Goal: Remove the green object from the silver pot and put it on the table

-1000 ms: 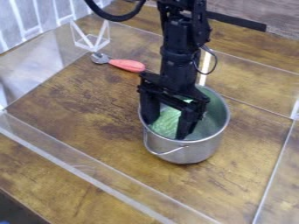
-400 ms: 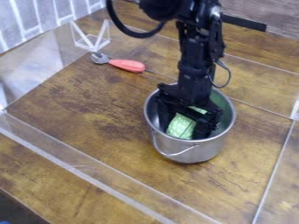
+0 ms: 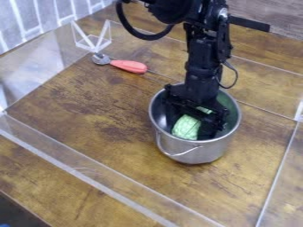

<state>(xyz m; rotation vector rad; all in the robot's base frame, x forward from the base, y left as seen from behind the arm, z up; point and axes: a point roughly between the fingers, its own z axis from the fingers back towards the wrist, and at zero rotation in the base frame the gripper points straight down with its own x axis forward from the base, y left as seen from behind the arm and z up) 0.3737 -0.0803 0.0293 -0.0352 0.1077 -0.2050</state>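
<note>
The green object [image 3: 187, 127] is a pale, bumpy oval lying inside the silver pot [image 3: 193, 148], a shiny round steel vessel on the dark wood-grain table [image 3: 83, 106]. My gripper [image 3: 193, 113] reaches down into the pot over it with fingers spread either side; whether they grip it I cannot tell. A red-handled tool [image 3: 123, 65] lies at ten o'clock from the pot.

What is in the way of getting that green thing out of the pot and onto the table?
Only the silver pot's own wall. The gripper is already down inside the pot at the green object, so it must lift clear of the rim first. The table beside the pot looks bare; the red-handled tool lies well away.
</note>
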